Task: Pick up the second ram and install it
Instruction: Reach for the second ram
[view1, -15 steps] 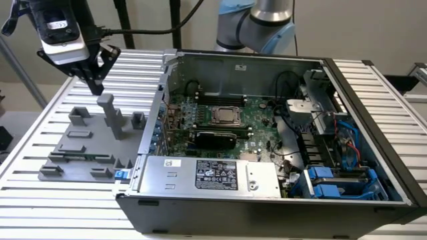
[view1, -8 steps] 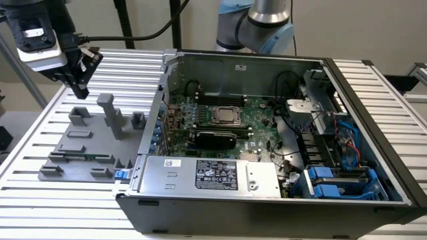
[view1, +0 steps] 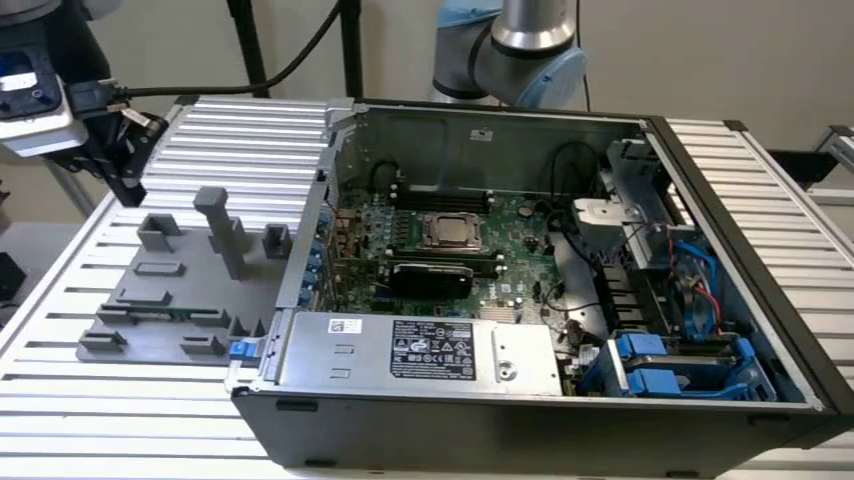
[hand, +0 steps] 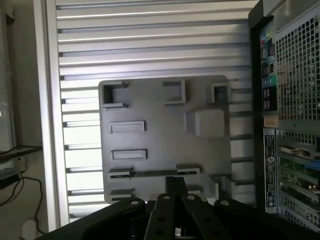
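Black robot gripper (view1: 127, 188): hangs above the slatted metal desk (view1: 80, 413), near the flat grey plastic tray (hand: 167, 112).
Jaws: press together, with nothing seen between.
Second RAM, thin green circuit-board stick (view1: 170, 313): lies in the grey tray, supported at the ends by small raised holders (hand: 188, 170); touches no gripper.
Open dark metal computer case (view1: 534, 435): stands beside the tray, toward the exterior view's right, with green motherboard (view1: 503, 249) inside.

Arm grey, blue joint caps | wrist cable black | hand black, angular, silver screws
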